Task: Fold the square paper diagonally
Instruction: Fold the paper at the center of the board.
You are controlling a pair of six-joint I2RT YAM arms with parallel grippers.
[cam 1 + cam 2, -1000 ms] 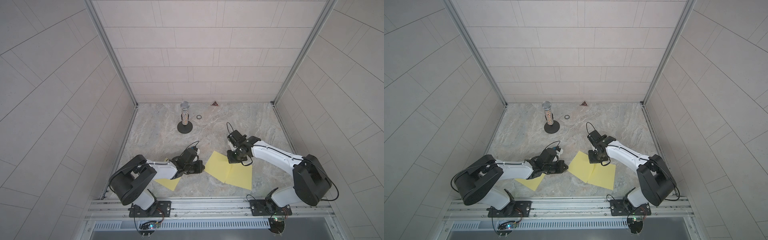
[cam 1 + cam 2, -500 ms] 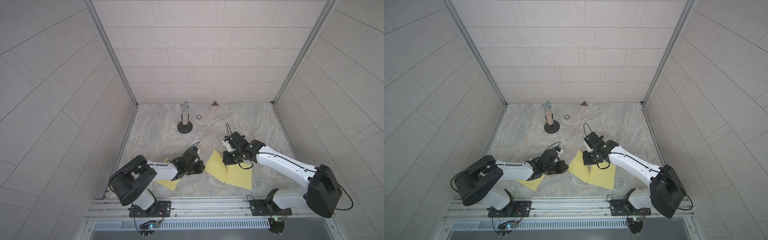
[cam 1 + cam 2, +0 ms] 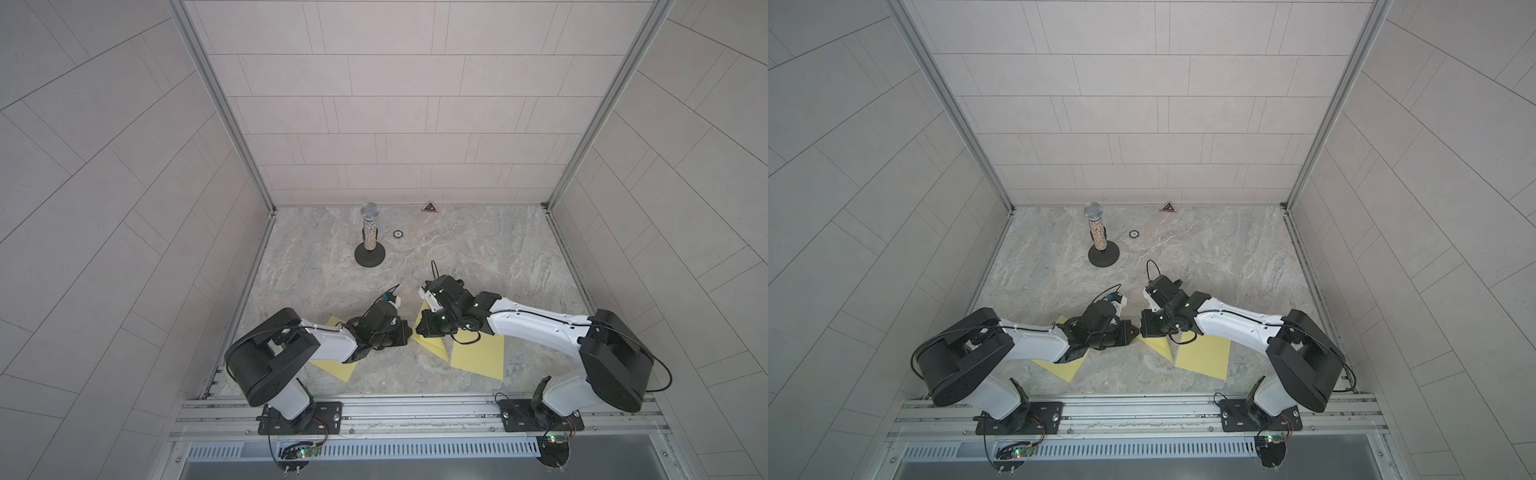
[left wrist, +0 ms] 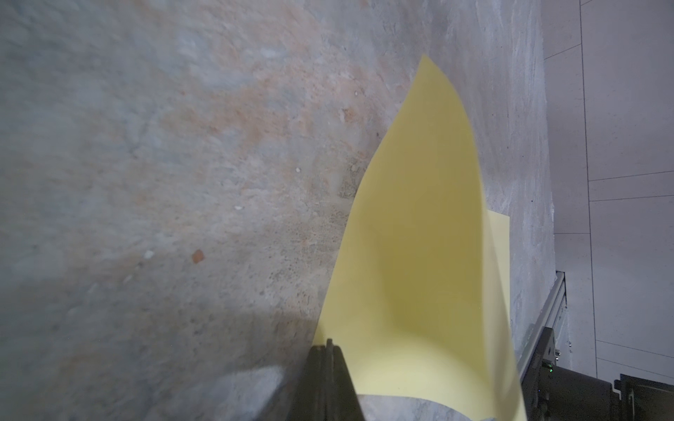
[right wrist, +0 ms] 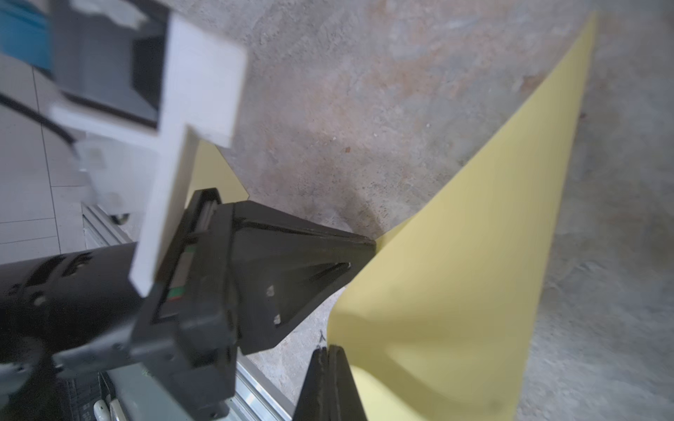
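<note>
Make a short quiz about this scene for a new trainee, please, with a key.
1. True or false: the microphone stands upright on the table.
2. The right gripper is: A) open above the table; B) shut on the raised yellow paper; C) shut on the microphone.
3. How many yellow sheets are in view?
Key: 1 true; 2 B; 3 three: one sheet lies partly under the left arm.
</note>
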